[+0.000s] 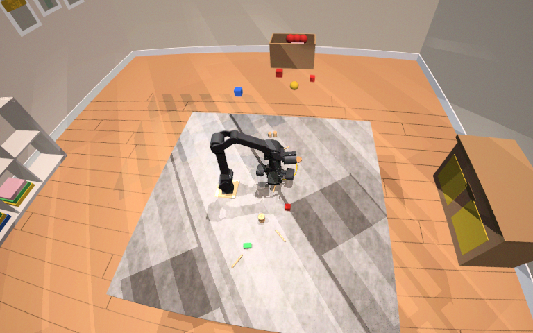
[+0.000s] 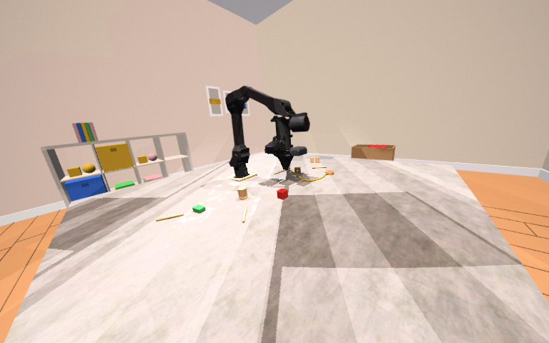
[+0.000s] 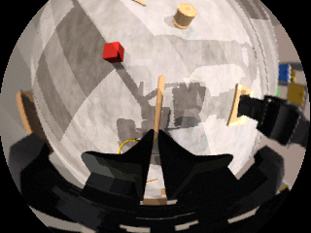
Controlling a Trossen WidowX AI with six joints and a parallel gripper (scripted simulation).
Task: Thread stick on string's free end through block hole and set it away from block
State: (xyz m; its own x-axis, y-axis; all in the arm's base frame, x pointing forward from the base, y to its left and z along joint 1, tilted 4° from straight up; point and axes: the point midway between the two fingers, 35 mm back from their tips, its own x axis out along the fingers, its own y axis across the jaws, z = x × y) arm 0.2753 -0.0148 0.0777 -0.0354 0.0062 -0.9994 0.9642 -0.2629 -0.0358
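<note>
My gripper (image 1: 273,184) (image 2: 286,169) (image 3: 155,132) points down and is shut on the wooden stick (image 1: 274,189) (image 2: 279,171) (image 3: 159,99), a little above the table. The stick sticks out ahead of the fingertips in the wrist view. The yellow string (image 1: 296,169) (image 2: 309,179) (image 3: 127,143) runs in a slack curve from the fingers to the round button (image 1: 299,159) (image 2: 329,172). The wooden block (image 2: 297,169) stands on the table just right of and beyond the fingertips in the exterior view, its dark hole showing. The arm hides it in the top view. The stick is outside the block.
A loose stick (image 1: 286,148) (image 2: 319,167) and two small cylinders (image 1: 272,134) (image 2: 314,159) lie beyond the block. A red cube (image 1: 287,207) (image 2: 282,194) (image 3: 114,51), a wooden cylinder (image 1: 261,218) (image 2: 241,193) (image 3: 185,16), a green piece (image 1: 247,245) (image 2: 199,209) and two more sticks are nearer the cameras.
</note>
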